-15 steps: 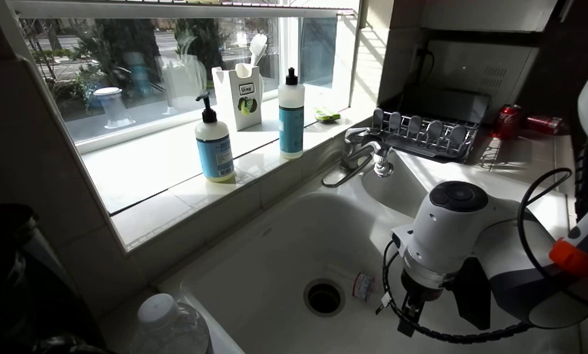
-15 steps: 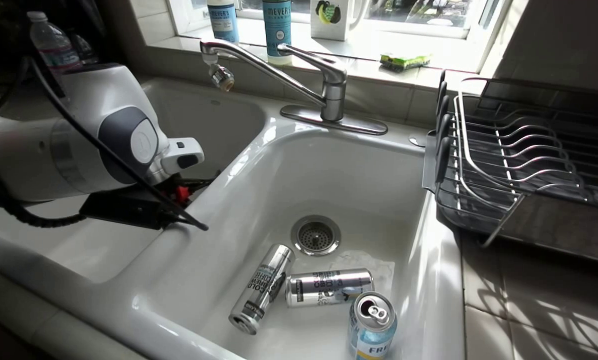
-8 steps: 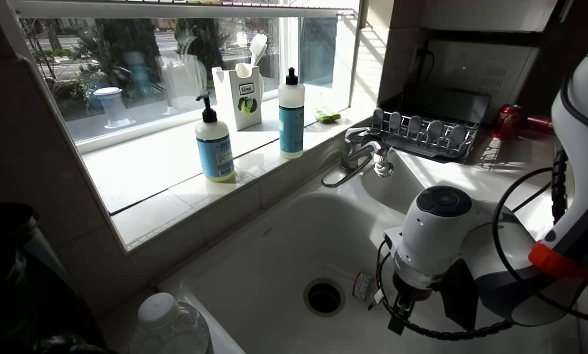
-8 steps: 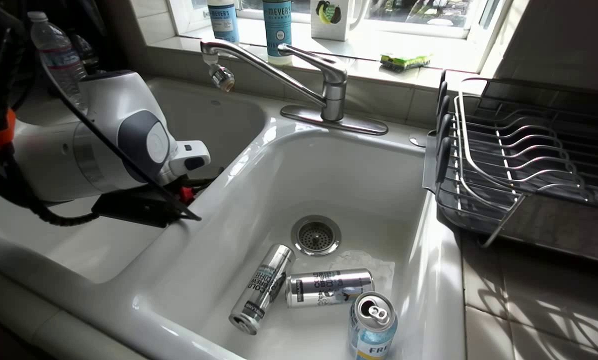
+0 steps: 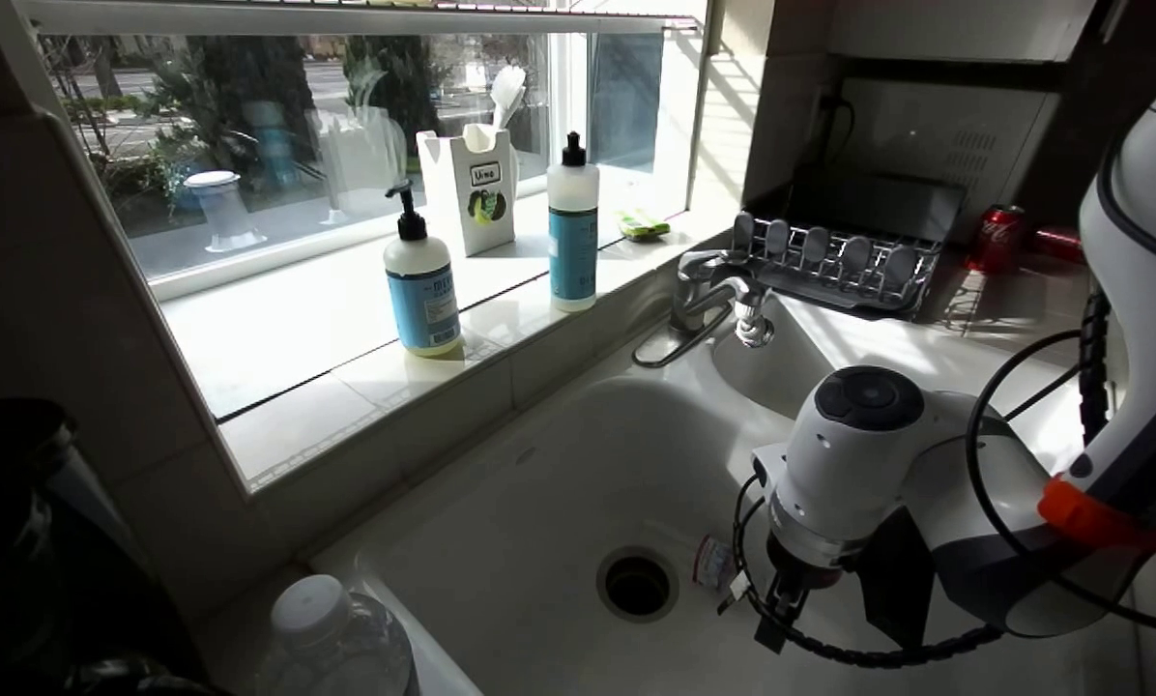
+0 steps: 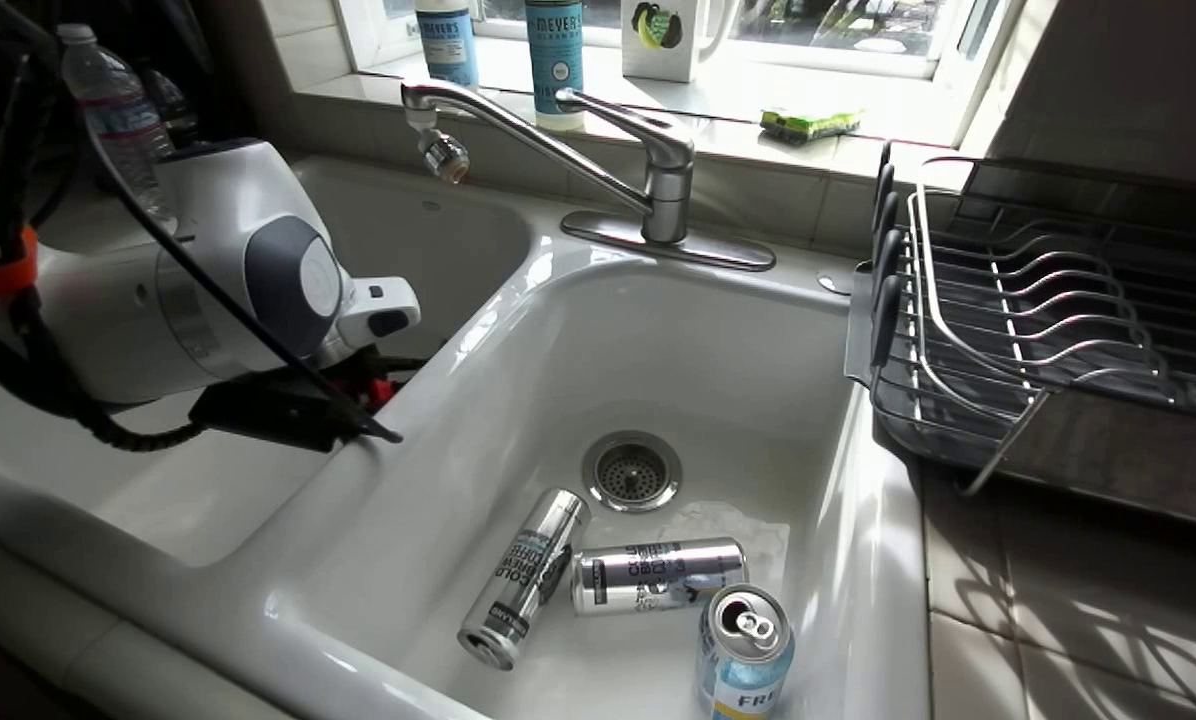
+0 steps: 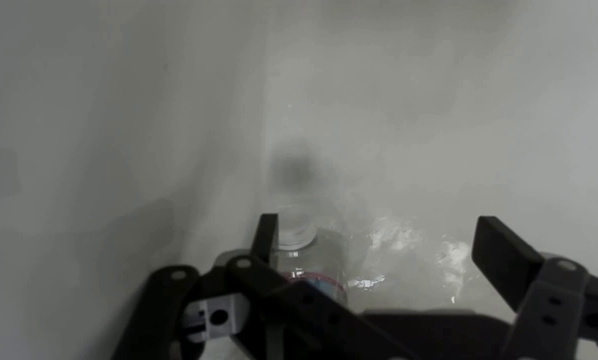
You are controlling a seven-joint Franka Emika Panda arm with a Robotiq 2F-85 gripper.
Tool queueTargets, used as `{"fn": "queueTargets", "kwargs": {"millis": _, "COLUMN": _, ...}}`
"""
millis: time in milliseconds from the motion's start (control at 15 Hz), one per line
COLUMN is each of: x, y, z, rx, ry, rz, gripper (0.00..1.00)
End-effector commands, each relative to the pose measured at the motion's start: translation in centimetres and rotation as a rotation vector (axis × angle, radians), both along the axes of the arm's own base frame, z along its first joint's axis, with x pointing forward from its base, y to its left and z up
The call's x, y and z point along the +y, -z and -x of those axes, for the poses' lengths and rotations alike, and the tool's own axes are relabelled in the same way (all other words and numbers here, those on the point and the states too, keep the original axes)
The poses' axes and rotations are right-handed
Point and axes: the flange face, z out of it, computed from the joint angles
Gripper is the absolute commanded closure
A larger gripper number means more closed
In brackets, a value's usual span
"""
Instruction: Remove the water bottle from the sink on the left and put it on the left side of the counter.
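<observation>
Our arm point(image 5: 834, 474) has edged closer to the water bottle point(image 5: 712, 563), which lies in the sink point(image 5: 530, 512) beside the drain point(image 5: 638, 586). We have the tool point(image 7: 378, 227) spread wide, gripping nothing; likely we must centre it before grasping.

Comes to two sinks point(image 5: 501, 551), one faucet point(image 6: 668, 190), one rack point(image 6: 1048, 320), one water bottle point(image 5: 711, 563), one bigger bottle point(image 5: 341, 633), two Meyer's bottles point(image 6: 557, 65), five cans point(image 6: 524, 578).

The white left sink point(image 5: 501, 541) has a clear water bottle point(image 5: 712, 563) lying on its floor, just right of the drain point(image 5: 638, 586). In the right sink point(image 6: 698, 340), two silver cans point(image 6: 526, 578) lie near an upright blue can point(image 6: 746, 662).
</observation>
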Motion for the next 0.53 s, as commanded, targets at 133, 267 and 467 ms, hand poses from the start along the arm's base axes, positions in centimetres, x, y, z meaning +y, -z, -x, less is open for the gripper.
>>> {"fn": "queueTargets", "kwargs": {"millis": 133, "x": -1.8, "y": 2.0, "z": -1.0, "rx": -0.013, "ry": 0.021, "rz": 0.033, "gripper": 0.00}}
{"fn": "queueTargets", "kwargs": {"millis": 267, "x": -1.9, "y": 2.7, "z": -1.0, "rx": -0.010, "ry": 0.024, "rz": 0.031, "gripper": 0.00}}
{"fn": "queueTargets", "kwargs": {"millis": 467, "x": -2.0, "y": 3.6, "z": -1.1, "rx": -0.011, "ry": 0.032, "rz": 0.028, "gripper": 0.00}}
